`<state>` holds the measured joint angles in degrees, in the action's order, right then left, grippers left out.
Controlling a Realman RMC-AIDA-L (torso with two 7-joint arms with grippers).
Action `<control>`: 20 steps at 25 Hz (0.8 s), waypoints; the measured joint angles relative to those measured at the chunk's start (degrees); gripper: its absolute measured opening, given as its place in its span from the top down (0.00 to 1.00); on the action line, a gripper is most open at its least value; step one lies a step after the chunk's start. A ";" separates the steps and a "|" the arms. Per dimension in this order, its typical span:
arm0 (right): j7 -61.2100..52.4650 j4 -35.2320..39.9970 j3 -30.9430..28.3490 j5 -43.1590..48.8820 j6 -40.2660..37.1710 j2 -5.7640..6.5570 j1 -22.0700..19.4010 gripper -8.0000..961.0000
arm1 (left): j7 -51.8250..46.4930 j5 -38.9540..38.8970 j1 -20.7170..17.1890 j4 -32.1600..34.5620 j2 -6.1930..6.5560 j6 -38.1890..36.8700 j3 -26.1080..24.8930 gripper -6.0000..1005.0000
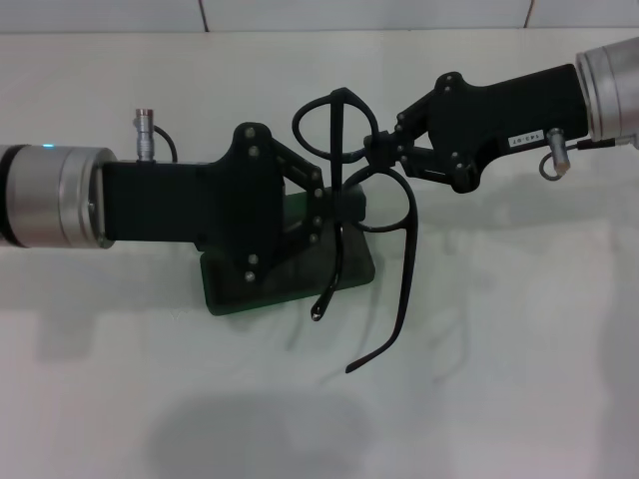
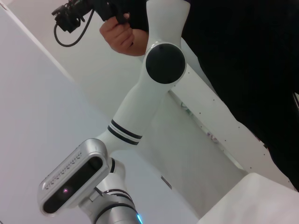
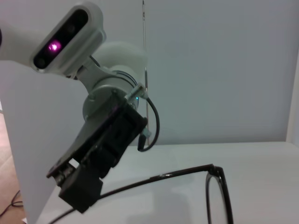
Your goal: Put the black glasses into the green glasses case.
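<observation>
Seen from the head camera, both arms met over the middle of the white worktop [image 1: 519, 349]. The glasses [image 1: 344, 185] were in the air, above the case [image 1: 354, 264] and partly beside it, with the lenses turned on edge and both temple arms hanging down toward the front. The right tool [image 1: 377, 148] came in from the right and was closed on the frame near the bridge. The left tool [image 1: 321, 205] reached in from the left, and its fingers were partway along a temple arm; whether they really pinched it I cannot tell. The case lay on the worktop under the left tool, mostly covered by it, so only its dark green edge showed.

From the left wrist camera, only the robot's white arm, a hand [image 2: 120, 37] of a person and a wall were visible; no task thing appeared.

From the right wrist camera, one lens and one temple arm of the glasses [image 3: 217, 186] crossed close to the camera, and the left tool [image 3: 79, 186] stood beyond them.
</observation>
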<state>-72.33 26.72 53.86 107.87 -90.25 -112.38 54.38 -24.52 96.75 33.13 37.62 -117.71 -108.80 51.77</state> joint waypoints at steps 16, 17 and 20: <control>-2.41 -0.20 -0.31 -2.63 -0.79 -0.91 0.29 0.95 | 2.14 -0.33 1.09 -0.35 -1.89 0.53 0.00 1.00; -2.44 -0.26 -0.33 -2.88 -0.73 -0.96 0.29 0.95 | 2.14 -0.34 1.28 -0.56 -1.91 0.61 0.00 1.00; -2.49 -0.39 -0.34 -3.17 -0.59 -0.97 0.25 0.95 | 2.19 -0.42 1.64 -0.78 -1.97 0.68 0.00 1.00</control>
<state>-74.83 26.33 53.53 104.70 -90.84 -113.36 54.63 -22.32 96.33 34.77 36.83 -119.68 -108.12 51.77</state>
